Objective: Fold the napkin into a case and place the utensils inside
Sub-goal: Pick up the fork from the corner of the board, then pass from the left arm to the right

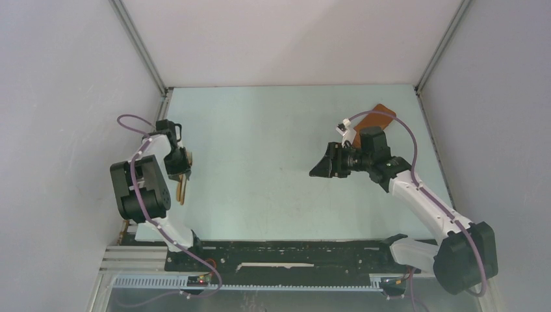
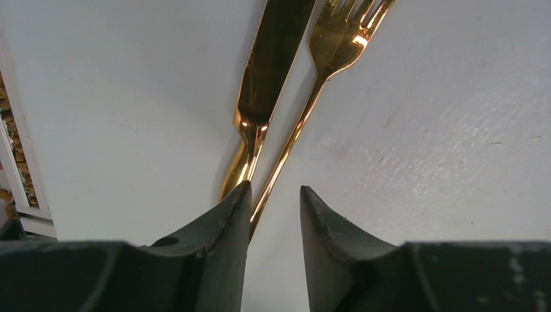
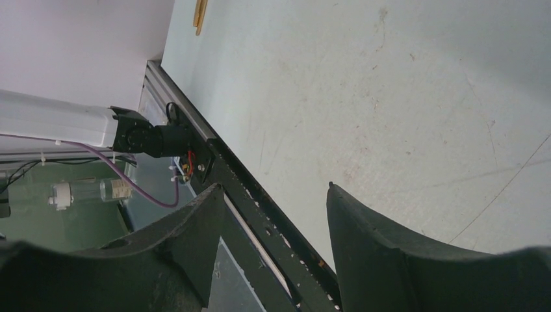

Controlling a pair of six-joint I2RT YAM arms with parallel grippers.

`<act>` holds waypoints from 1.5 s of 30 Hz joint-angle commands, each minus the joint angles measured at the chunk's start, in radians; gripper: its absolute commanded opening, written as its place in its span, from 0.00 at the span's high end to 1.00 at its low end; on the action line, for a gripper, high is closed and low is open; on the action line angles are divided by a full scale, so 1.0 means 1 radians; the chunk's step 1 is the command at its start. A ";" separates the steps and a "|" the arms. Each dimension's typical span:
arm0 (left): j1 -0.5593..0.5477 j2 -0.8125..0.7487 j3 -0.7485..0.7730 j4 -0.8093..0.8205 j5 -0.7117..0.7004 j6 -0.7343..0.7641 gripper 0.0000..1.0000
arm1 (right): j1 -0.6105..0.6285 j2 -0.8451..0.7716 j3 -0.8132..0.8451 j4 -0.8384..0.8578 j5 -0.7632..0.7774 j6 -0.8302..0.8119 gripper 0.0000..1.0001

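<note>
The left fingers [image 2: 224, 227] stand a little apart, with a narrow gap between the tips, and they grip nothing. They hang low over the table [image 1: 260, 143] at its left edge, right above the handles of the utensils [image 1: 182, 188]. In the left wrist view these are a shiny gold-coloured knife [image 2: 266, 71] and fork [image 2: 338, 39], lying flat side by side on the table, the knife on the left. The fork's thin handle runs into the gap and ends against the inner edge of the left-hand fingertip. The knife's handle disappears under that same fingertip. Whether either handle touches the finger I cannot tell.

The right fingers [image 3: 195, 234] are spread wide with only bare table and the dark rail at its edge showing between them. They are held above the right half of the table, turned toward its left edge.

The napkin [image 1: 377, 117] lies at the table's far right corner as a narrow rust-orange oblong. Its near end is hidden behind the right arm [image 1: 416, 192].
</note>
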 commanded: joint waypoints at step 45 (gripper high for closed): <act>-0.962 -0.189 0.161 0.231 0.129 -0.290 1.00 | -0.106 0.277 0.049 0.383 -0.259 0.032 0.40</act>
